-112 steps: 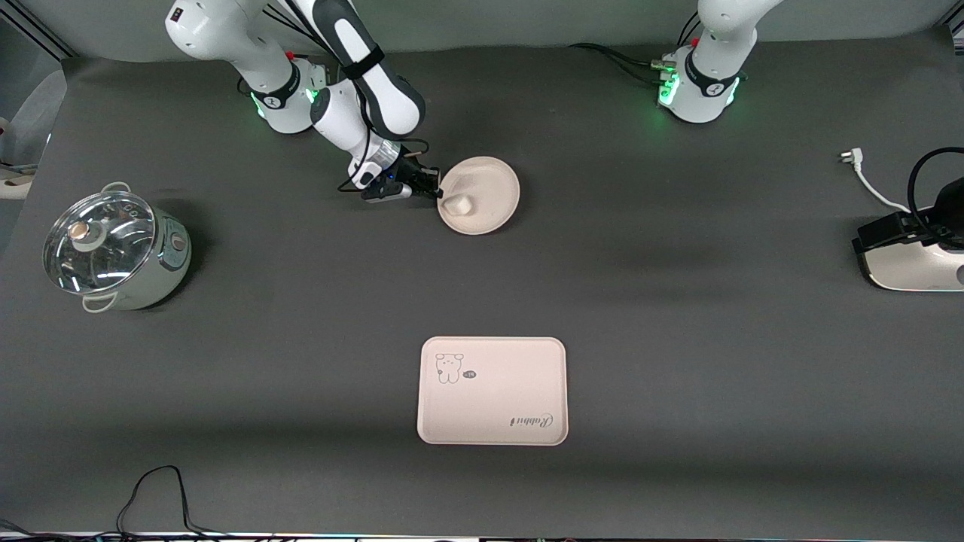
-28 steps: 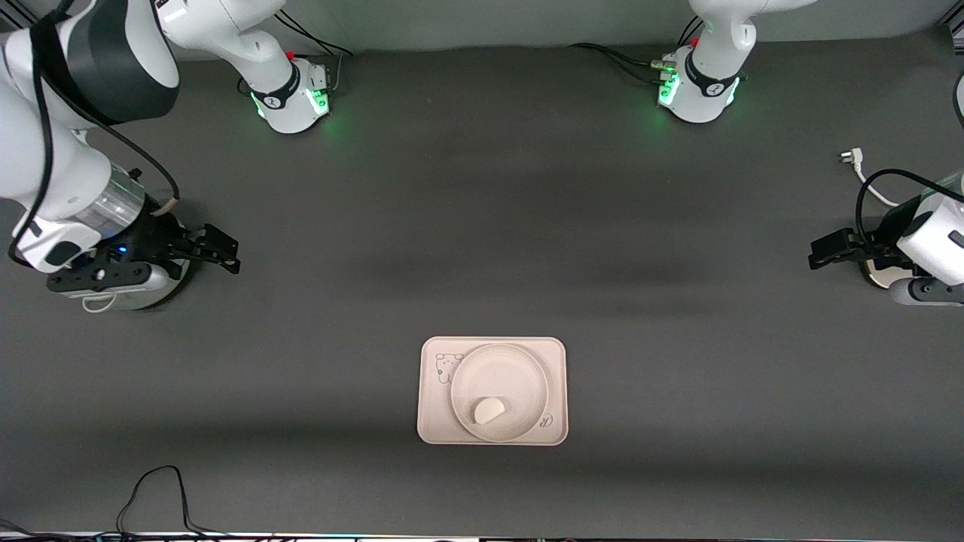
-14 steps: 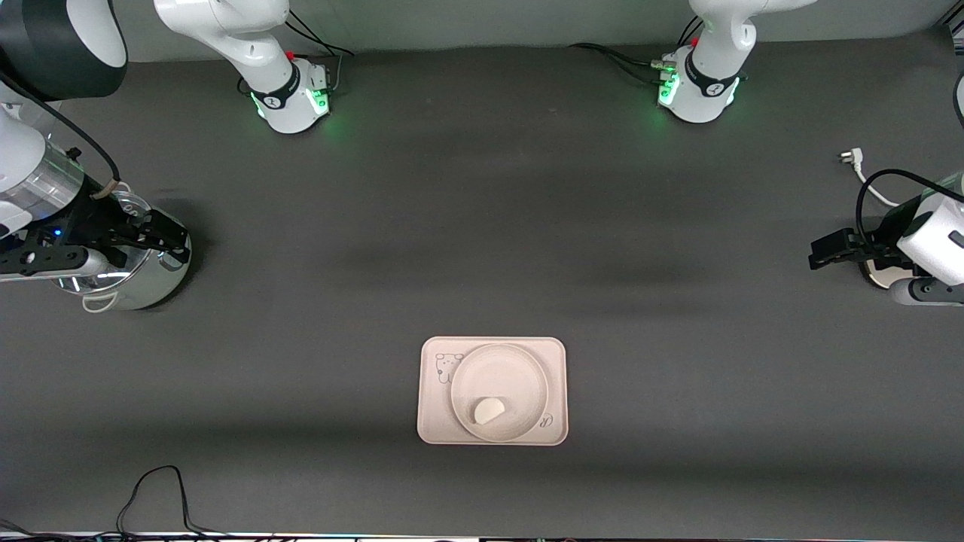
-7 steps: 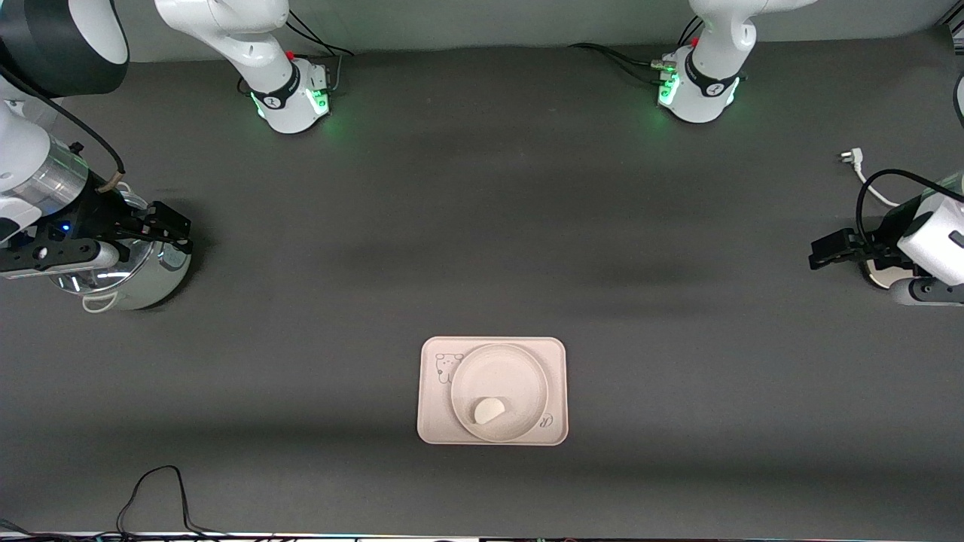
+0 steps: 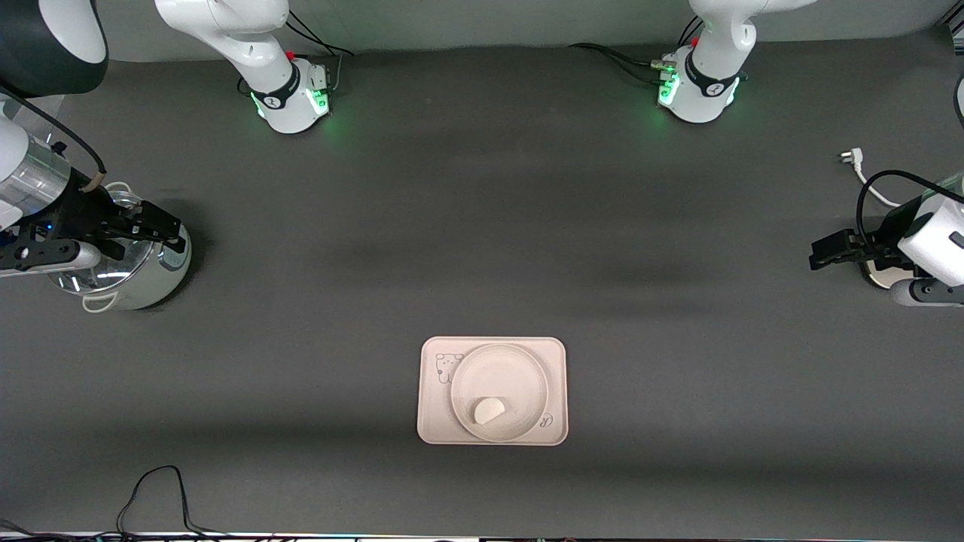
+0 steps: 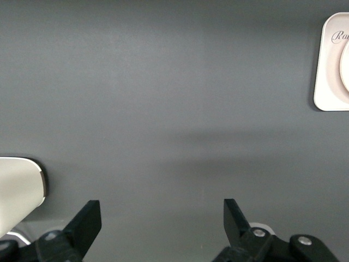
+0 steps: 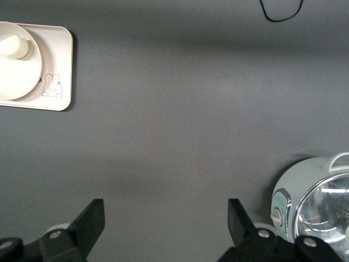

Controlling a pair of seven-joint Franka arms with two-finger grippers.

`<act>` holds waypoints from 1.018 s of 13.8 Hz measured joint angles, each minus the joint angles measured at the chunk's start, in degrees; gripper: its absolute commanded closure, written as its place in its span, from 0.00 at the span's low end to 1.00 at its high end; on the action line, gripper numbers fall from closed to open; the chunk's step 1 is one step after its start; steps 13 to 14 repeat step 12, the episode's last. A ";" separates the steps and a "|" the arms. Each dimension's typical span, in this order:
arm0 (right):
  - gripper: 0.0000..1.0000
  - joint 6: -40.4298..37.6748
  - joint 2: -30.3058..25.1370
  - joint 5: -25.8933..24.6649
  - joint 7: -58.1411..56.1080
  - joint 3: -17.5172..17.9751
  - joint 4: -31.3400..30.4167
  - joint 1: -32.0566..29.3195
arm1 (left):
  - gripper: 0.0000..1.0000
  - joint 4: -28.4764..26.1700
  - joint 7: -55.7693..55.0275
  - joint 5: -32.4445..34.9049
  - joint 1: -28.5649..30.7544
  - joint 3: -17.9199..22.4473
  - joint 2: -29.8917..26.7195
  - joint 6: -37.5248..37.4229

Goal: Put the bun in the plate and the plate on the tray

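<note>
The small white half-moon bun [image 5: 489, 410] lies in the round cream plate [image 5: 499, 369], and the plate sits on the cream rectangular tray [image 5: 433, 421] near the front camera's edge of the table. The right wrist view shows the bun [image 7: 13, 46], the plate [image 7: 22, 82] and the tray [image 7: 57, 65]. A corner of the tray [image 6: 327, 76] shows in the left wrist view. My right gripper [image 5: 167, 231] is open and empty over the pot at the right arm's end. My left gripper [image 5: 821, 254] is open and empty at the left arm's end.
A silver pot with a glass lid [image 5: 120, 267] stands at the right arm's end, also in the right wrist view [image 7: 316, 202]. A white appliance [image 5: 885, 275] and a white plug with cord [image 5: 858, 169] lie at the left arm's end. A black cable [image 5: 151, 489] loops at the front edge.
The plate with the bun went from near the right arm's base onto the tray. My right gripper let go and drew back over the pot, still shifting slightly. The left arm stays still.
</note>
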 measured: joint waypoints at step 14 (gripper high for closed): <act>0.00 -0.08 0.46 0.20 0.00 -0.13 -0.43 -0.03 | 0.00 0.97 -1.27 -0.74 -0.51 -0.18 0.83 0.32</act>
